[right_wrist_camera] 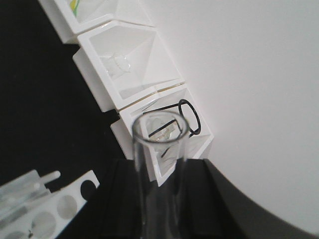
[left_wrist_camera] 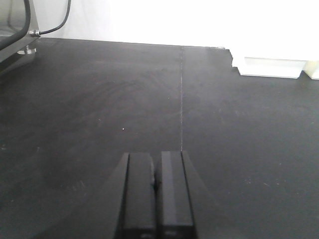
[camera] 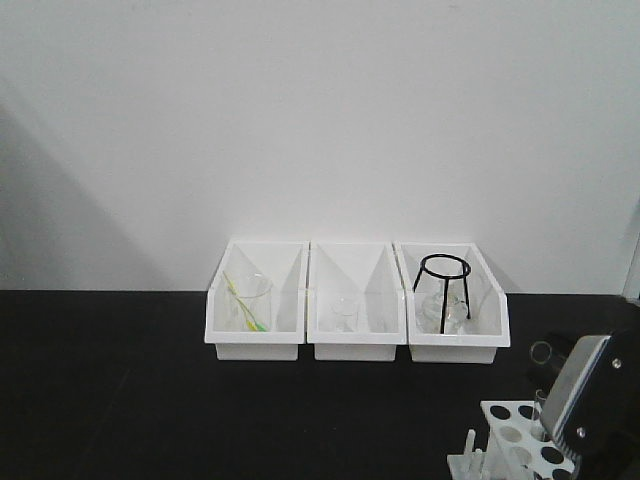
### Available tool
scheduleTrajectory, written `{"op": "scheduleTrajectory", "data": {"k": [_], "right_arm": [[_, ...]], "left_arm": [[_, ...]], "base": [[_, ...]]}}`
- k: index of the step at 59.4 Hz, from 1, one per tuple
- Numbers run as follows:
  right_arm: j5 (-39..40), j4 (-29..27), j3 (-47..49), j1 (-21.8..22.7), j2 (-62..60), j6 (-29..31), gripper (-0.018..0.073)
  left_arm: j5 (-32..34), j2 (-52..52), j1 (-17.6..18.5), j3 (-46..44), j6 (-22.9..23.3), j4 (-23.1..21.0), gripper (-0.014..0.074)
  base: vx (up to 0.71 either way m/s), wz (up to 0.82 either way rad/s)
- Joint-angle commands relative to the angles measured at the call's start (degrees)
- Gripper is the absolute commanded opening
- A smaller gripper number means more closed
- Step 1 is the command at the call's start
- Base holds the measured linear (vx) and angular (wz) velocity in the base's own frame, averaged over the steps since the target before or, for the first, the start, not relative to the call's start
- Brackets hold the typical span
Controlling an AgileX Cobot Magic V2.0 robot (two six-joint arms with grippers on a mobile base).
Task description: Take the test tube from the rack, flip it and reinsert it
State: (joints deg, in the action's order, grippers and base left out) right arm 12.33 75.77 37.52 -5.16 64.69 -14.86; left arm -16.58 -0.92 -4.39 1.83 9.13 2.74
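Note:
In the right wrist view the test tube [right_wrist_camera: 159, 149], clear glass with an open plain rim, stands between the black fingers of my right gripper [right_wrist_camera: 159, 168], which is shut on it. The rim points toward the bins. From the front, the tube's rim [camera: 543, 352] pokes up and to the left of the right gripper [camera: 562, 385], just above the white rack [camera: 520, 440] at the bottom right. The rack's holed top plate [right_wrist_camera: 50, 209] lies below and left of the tube. My left gripper [left_wrist_camera: 156, 158] is shut on nothing, low over the black table.
Three white open-fronted bins stand in a row against the back wall: the left bin [camera: 255, 340] holds a beaker, the middle bin [camera: 357, 345] a small glass, the right bin [camera: 452, 345] a black wire stand. Grey equipment with a cable [left_wrist_camera: 15, 25] sits far left.

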Motion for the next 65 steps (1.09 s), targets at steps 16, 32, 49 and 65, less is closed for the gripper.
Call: {"op": "scheduleTrajectory", "data": {"k": [16,32,49,65], "right_arm": [[0.56,20.96,2.30,-0.08,-1.32,5.09,0.0137],[0.19,9.06,2.30,-0.08,-1.38,-3.13,0.0137],[0.12,-17.53,2.30,-0.08,-1.38,-12.40,0.0137],[1.69,-42.77,2.30,-0.08,-1.38,-14.94,0.0137]], "left_arm": [[4.96,-0.64,0.41,-0.01,-0.01,-0.25,-0.0006],[4.96,-0.64,0.41,-0.01,-0.01,-0.25,-0.0006],[4.96,-0.64,0.41,-0.01,-0.01,-0.25,-0.0006],[4.96,-0.64,0.41,-0.01,-0.01,-0.25,-0.0006]], "base": [[0.00,0.00],[0.00,0.00],[0.00,0.00],[0.00,0.00]]}}
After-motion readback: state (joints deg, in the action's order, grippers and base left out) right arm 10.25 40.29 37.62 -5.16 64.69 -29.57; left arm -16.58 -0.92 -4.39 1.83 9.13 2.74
